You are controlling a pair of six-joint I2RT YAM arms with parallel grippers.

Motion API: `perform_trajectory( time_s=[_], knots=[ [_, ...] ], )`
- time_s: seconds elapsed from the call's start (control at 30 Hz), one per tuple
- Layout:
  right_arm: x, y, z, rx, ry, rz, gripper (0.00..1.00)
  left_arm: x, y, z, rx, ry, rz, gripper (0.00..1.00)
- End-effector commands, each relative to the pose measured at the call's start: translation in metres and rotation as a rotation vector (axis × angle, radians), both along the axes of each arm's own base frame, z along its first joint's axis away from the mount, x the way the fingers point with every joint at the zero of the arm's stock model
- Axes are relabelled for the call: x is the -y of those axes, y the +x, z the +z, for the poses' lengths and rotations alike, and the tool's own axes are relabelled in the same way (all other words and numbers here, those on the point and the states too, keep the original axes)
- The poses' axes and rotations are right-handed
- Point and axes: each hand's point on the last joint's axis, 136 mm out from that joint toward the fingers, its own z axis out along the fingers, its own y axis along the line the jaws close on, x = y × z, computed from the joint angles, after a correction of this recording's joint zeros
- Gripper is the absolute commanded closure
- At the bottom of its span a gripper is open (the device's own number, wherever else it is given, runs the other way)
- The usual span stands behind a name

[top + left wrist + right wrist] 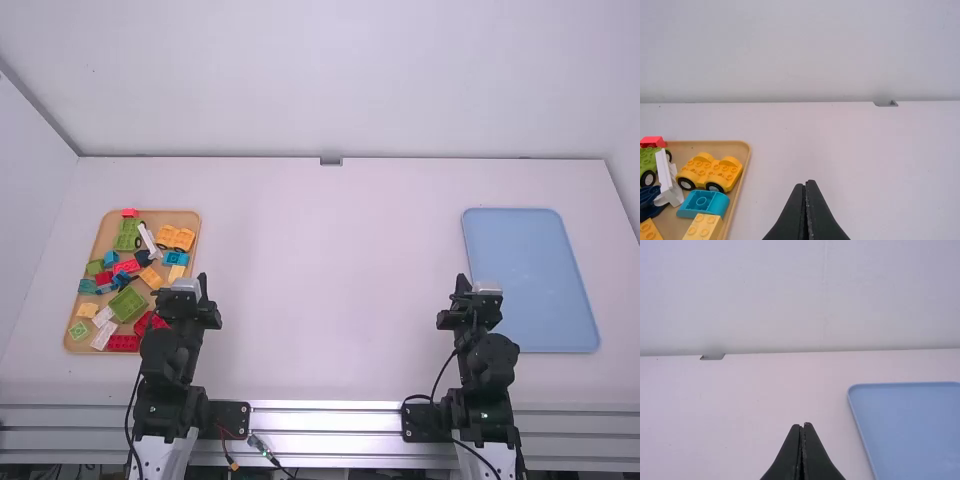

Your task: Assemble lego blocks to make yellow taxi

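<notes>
My left gripper is by the tan tray's right edge in the high view; in its wrist view the left gripper is shut on nothing. The right gripper stands left of the blue tray; its wrist view has the right gripper shut too, holding nothing. A yellow wheeled car base lies in the tan tray's upper right part, and the left wrist view has that yellow car base beside a teal block and a light yellow block. An orange-yellow block lies nearer the tray's middle.
The tan tray at the left holds several mixed pieces, among them a green block, a red block and a white piece. At the right lies a blue tray. Bare white table spreads between the trays.
</notes>
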Motion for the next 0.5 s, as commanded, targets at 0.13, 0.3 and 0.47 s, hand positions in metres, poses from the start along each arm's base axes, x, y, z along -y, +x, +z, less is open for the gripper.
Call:
perform_trajectory(
  time_s=[0.13,0.3,0.47],
  knots=[
    [0.0,0.0,0.002,0.003,-0.003,0.002,0.99,0.0,0.0,0.002,0.002,0.004,0.002,0.99],
    [-0.001,0.001,0.008,0.007,-0.011,0.005,0.96,-0.003,0.001,0.008,0.001,0.015,0.016,0.96],
    [-0.001,0.002,0.018,0.003,-0.023,0.007,0.91,-0.008,0.002,0.017,-0.012,0.034,0.045,0.91]
  ],
)
